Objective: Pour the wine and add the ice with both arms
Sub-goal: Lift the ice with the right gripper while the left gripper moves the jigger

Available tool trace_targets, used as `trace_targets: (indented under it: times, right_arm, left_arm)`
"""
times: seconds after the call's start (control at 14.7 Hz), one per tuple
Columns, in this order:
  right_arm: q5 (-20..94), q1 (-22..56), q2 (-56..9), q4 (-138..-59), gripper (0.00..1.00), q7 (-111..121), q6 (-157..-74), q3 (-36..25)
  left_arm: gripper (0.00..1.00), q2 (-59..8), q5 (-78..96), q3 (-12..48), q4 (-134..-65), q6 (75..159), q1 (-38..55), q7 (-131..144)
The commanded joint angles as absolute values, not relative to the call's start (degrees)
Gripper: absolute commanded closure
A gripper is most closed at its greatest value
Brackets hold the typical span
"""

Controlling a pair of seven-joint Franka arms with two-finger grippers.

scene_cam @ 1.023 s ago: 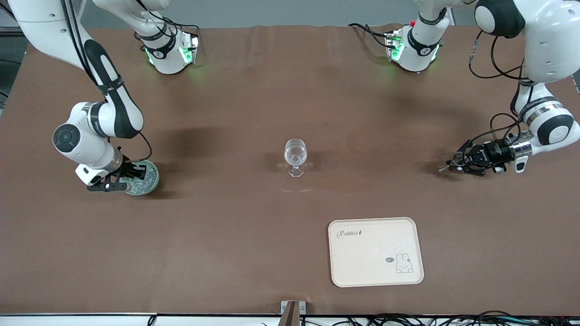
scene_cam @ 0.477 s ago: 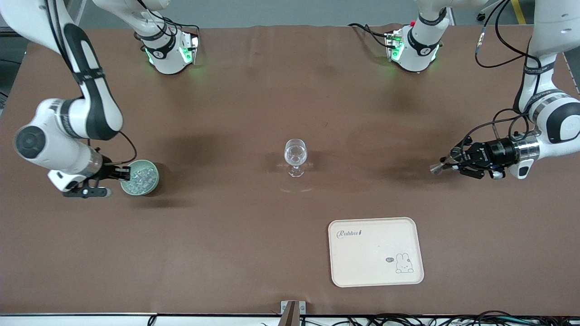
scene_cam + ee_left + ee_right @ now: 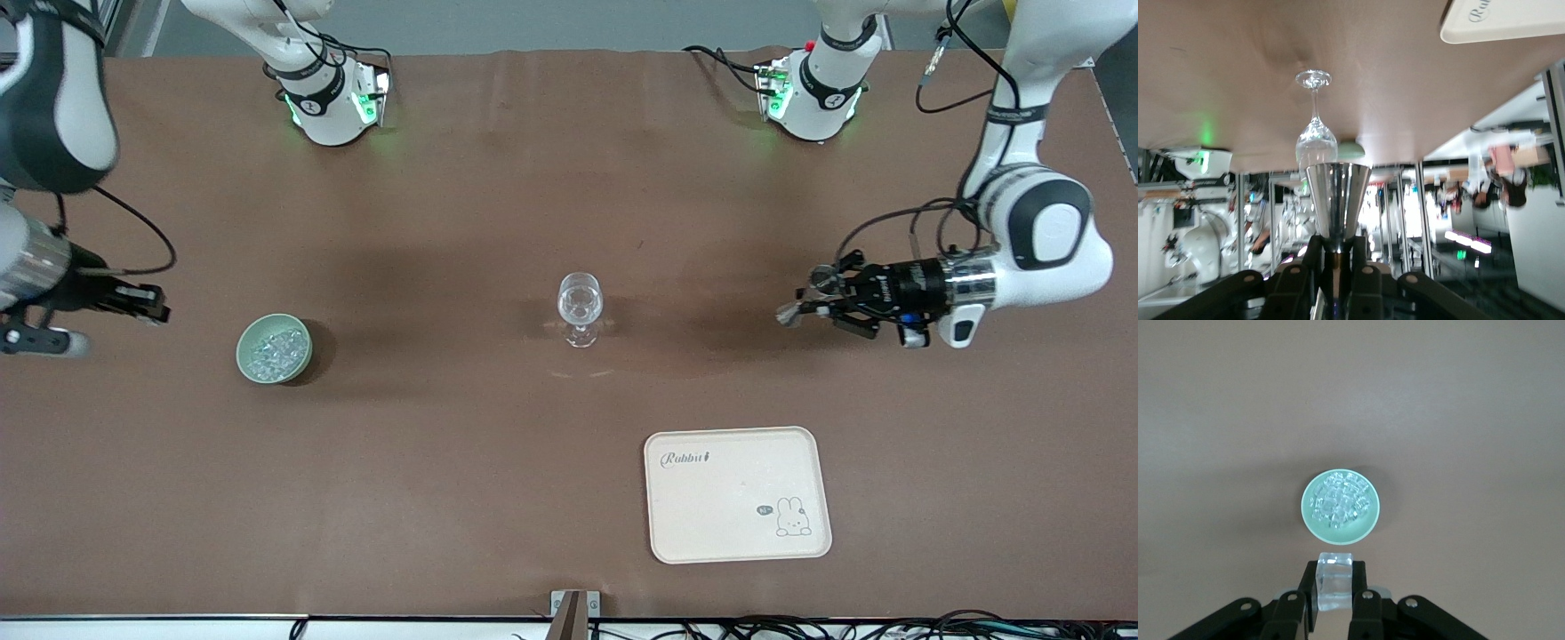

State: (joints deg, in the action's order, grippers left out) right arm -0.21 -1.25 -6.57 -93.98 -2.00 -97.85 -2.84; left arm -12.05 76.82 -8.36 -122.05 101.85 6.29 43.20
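Observation:
A clear stemmed glass (image 3: 580,305) stands at the table's middle. A pale green bowl (image 3: 274,348) of ice chunks (image 3: 272,347) sits toward the right arm's end. My right gripper (image 3: 153,306) is raised over the table past the bowl, at the right arm's end, and is shut on one clear ice cube (image 3: 1335,581). The bowl (image 3: 1340,505) shows below it in the right wrist view. My left gripper (image 3: 811,305) is shut on a small steel cone-shaped cup (image 3: 1337,199), held level above the table and pointing at the glass (image 3: 1315,127) from the left arm's end.
A cream tray (image 3: 736,494) with a rabbit drawing lies nearer the front camera than the glass, toward the left arm's end. Both arm bases (image 3: 333,98) stand along the table's back edge.
My right gripper has lifted off the bowl with an ice cube and moved toward the right arm's end. My left gripper has moved toward the glass with the steel cup.

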Motion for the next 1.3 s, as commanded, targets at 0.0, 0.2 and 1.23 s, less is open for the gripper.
trace_targets:
  times: [0.0,0.2,1.23]
  right_arm:
    - [-0.26,-2.55,-3.44,-90.27,0.99,-2.99,-91.95,-2.46]
    - [-0.26,-2.81,0.17,-89.65,0.99,-2.81,-89.04,-2.29]
    - [0.17,-2.81,1.85,-90.26,0.99,-3.25,-92.20,-2.20]
  left_arm:
    - [0.99,-7.04,77.52,2.07,-124.89,114.30,5.98,50.95]
    - [0.99,-6.85,77.43,10.17,-124.54,122.32,6.06,52.64]
    - [0.99,-18.80,56.02,26.71,-114.71,148.36,8.00,76.35]
